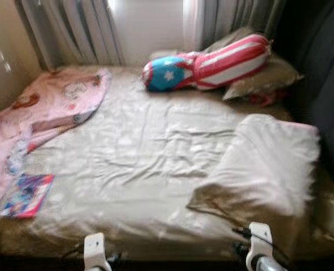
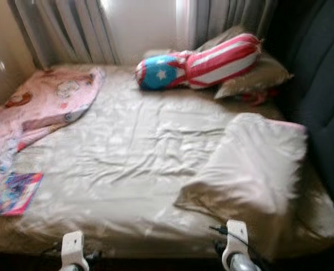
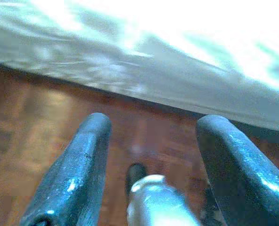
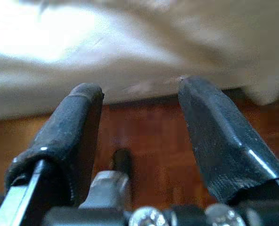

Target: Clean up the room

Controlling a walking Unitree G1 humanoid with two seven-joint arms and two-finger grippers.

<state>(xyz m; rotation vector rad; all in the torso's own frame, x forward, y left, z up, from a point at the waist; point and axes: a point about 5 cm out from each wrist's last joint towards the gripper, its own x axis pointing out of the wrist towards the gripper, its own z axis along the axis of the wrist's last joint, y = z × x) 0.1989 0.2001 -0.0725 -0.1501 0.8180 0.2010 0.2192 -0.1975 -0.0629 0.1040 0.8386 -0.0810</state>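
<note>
Nearest the camera, at the long side of the bed (image 1: pixel 155 169): two end effectors, low beside the mattress edge. Left end effector (image 3: pixel 151 136) with fingers spread, over reddish wooden floor (image 3: pixel 31 141) just beside the bed's side. Right end effector (image 4: pixel 139 101) likewise spread, empty, tips near the hanging sheet edge.

On the bed, left to right: one pink printed blanket (image 1: pixel 48 104), rumpled, draped along the left edge toward the far corner. One colourful book (image 1: pixel 27 195), flat near the front left corner, touching the blanket's edge, long axis running roughly toward the window side of the bed. One folded cream blanket (image 1: pixel 266 164) on the right side, near the front. At the far side, one red-white-blue striped cushion (image 1: pixel 209 63), long axis lying along the bed, blue starred end pointing left, resting against one beige pillow (image 1: pixel 266 79). Curtains (image 1: pixel 77 28) behind; dark upholstery (image 1: pixel 325 84) along the right.
</note>
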